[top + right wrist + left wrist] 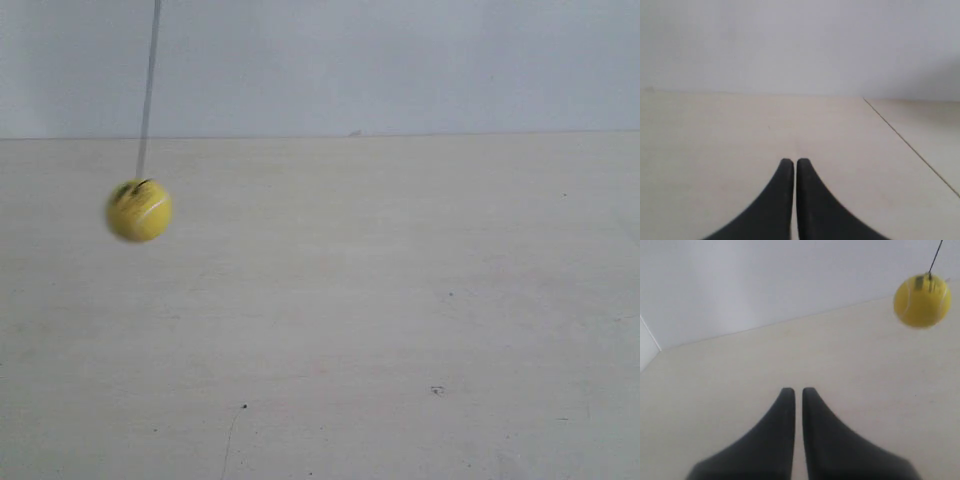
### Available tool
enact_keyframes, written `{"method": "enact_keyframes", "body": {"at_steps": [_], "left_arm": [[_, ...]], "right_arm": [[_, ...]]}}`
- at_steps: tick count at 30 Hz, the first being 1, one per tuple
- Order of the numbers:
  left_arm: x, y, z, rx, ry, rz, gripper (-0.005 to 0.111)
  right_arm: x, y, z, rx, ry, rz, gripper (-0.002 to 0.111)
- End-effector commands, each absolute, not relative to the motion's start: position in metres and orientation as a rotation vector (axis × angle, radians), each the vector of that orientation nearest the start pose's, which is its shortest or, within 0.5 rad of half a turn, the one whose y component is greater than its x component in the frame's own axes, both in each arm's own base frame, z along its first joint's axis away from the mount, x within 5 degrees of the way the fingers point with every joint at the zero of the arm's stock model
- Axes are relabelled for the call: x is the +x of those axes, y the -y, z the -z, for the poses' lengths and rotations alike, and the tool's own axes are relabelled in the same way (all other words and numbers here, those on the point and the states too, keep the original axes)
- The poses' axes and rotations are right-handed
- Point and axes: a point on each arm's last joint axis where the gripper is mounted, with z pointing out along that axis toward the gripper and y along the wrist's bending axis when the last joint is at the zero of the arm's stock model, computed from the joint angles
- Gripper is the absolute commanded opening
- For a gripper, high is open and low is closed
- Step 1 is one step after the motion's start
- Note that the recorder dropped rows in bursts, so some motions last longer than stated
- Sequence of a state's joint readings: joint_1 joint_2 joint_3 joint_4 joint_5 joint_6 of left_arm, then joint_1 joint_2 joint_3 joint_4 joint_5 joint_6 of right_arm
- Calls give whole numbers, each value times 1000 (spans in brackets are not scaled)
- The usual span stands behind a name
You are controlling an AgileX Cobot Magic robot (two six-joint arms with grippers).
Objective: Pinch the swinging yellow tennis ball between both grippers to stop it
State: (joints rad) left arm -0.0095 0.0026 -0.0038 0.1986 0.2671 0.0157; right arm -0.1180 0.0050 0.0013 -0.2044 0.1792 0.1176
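Exterior view: the ball (pixel 139 210), blurred, hangs on its string (pixel 150 80) at the left, over the pale table (pixel 400 320). Left wrist view: the left gripper (pixel 795 390) is pressed closed on nothing, with the ball well apart from its tips. Right wrist view: the right gripper (pixel 791 161) is likewise closed, holding nothing.

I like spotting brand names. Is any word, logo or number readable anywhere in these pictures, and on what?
No text can be read anywhere.
On the yellow tennis ball, a dark mark sits beside the string; it is too blurred to read.
The table and the wall show no writing.
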Motion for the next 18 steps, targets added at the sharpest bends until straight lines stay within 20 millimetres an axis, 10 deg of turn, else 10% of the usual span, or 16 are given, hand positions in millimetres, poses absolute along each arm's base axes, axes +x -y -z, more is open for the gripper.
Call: {"method": "enact_keyframes", "body": {"at_steps": [1, 18], "left_arm": [[56, -2, -199, 121, -1635, -143, 5], [48, 3, -244, -22, -1128, 99, 5]], "right_arm": [[56, 7, -210, 251, -1500, -73, 0], [46, 0, -248, 214, -1061, -309, 0]]}}
